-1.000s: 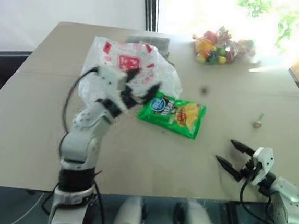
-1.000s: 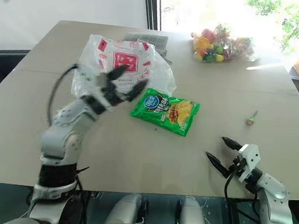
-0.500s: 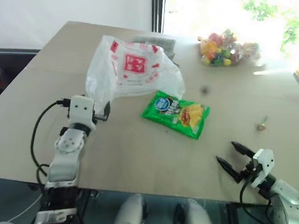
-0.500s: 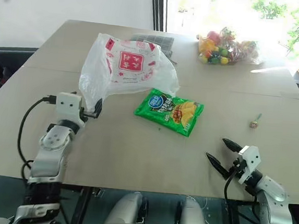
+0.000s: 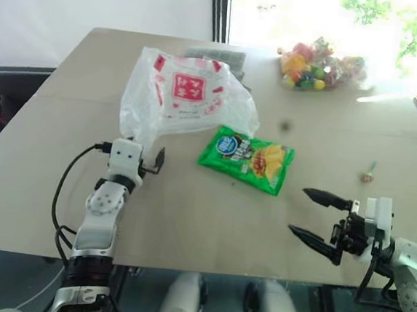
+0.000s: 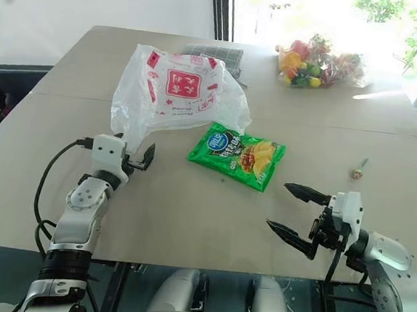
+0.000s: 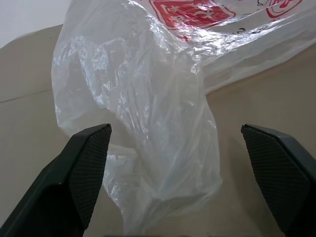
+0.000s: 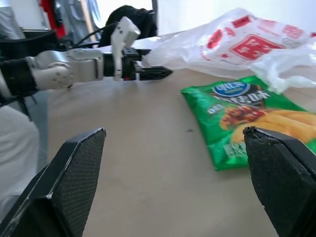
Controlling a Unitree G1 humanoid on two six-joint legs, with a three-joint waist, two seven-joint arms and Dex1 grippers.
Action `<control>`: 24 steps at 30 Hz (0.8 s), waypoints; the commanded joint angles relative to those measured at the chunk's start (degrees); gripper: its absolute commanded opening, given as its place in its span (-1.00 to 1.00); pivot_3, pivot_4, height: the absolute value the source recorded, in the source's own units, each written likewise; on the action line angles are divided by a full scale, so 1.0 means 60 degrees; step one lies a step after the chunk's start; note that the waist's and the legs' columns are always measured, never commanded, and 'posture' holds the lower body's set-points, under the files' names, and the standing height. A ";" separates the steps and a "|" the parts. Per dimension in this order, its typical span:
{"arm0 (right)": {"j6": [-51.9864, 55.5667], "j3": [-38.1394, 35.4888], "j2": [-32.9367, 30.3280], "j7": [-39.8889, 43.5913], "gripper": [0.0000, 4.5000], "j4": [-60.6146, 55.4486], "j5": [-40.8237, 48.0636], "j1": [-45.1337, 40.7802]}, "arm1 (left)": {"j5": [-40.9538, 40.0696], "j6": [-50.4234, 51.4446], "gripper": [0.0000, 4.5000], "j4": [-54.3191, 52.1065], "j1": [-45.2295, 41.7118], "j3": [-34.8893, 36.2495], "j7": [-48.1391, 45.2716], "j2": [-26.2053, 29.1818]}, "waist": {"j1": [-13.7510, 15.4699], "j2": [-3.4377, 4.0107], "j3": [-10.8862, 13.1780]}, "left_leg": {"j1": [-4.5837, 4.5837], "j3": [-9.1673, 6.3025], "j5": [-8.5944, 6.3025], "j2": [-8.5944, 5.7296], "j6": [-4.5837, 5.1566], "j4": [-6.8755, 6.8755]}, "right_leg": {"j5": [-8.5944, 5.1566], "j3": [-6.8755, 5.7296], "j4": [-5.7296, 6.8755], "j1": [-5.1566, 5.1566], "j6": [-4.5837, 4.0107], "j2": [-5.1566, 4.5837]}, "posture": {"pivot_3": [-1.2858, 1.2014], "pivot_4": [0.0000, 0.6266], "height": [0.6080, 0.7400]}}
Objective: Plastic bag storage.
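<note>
We see the bag (image 5: 184, 95) lying just ahead of the left gripper (image 7: 173, 163), its near corner between the spread, empty fingers.

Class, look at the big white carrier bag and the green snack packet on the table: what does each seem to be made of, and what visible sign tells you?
The plastic bag: thin plastic film, it seems, translucent white and glossy; it crinkles, and the table shows faintly through it in the left wrist view.
The green snack packet: probably printed plastic or foil laminate, smooth and shiny; it lies flat with bright print.
</note>
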 commanded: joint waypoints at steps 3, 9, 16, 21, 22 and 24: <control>0.0087 0.0035 -0.0099 -0.0041 1.00 -0.0267 -0.0128 -0.0058 | -0.0445 -0.0209 0.98 -0.0178 -0.0032 -0.0044 -0.0287 -0.0163 | -0.0009 0.0000 0.0000 | -0.0002 0.0002 0.0001 -0.0003 -0.0001 0.0001 | 0.0000 -0.0001 0.0000 0.0000 0.0001 0.0002 | 0.03 -0.52 0.97; 0.0129 0.0031 -0.0016 -0.0288 1.00 -0.0025 -0.0408 -0.0154 | -0.0464 -0.0158 -0.11 -0.0373 0.0004 -0.0121 -0.0186 -0.0256 | -0.0010 0.0000 0.0000 | -0.0001 0.0002 0.0003 -0.0004 -0.0004 0.0003 | 0.0000 -0.0004 0.0002 0.0001 0.0002 0.0015 | 0.03 -0.52 0.97; 0.0486 0.0215 0.0274 -0.2114 1.00 0.0609 -0.1895 -0.1484 | -0.0809 0.0116 -0.99 -0.0946 -0.0113 -0.0098 -0.0098 -0.0571 | -0.0027 0.0000 0.0000 | 0.0000 0.0008 0.0013 -0.0001 -0.0021 0.0016 | 0.0001 0.0000 0.0013 0.0000 0.0004 0.0029 | 0.03 -0.52 0.97; 0.0188 0.1005 0.0278 -0.2333 1.00 0.0984 -0.3090 -0.2461 | -0.1575 0.0741 -0.99 -0.1989 -0.0371 -0.0183 -0.0202 -0.1022 | -0.0015 -0.0003 0.0002 | -0.0012 0.0000 0.0023 -0.0004 -0.0038 0.0025 | 0.0000 -0.0006 0.0014 -0.0003 0.0005 0.0063 | 0.03 -0.52 0.97; -0.0331 0.1272 0.0246 -0.2229 1.00 0.1167 -0.3557 -0.2649 | -0.1815 0.0920 -0.99 -0.2226 -0.0387 -0.0170 -0.0198 -0.1156 | -0.0020 -0.0003 0.0002 | -0.0013 -0.0001 0.0024 -0.0001 -0.0039 0.0027 | 0.0000 -0.0004 0.0012 -0.0002 0.0005 0.0072 | 0.03 -0.52 0.97; -0.1209 0.1684 0.0177 -0.2177 1.00 0.1582 -0.4417 -0.3064 | -0.2154 0.1240 -0.99 -0.2668 -0.0372 -0.0188 -0.0141 -0.1396 | -0.0026 -0.0003 0.0002 | -0.0014 0.0002 0.0024 -0.0001 -0.0039 0.0028 | -0.0001 0.0002 0.0006 -0.0002 0.0006 0.0078 | 0.03 -0.52 0.97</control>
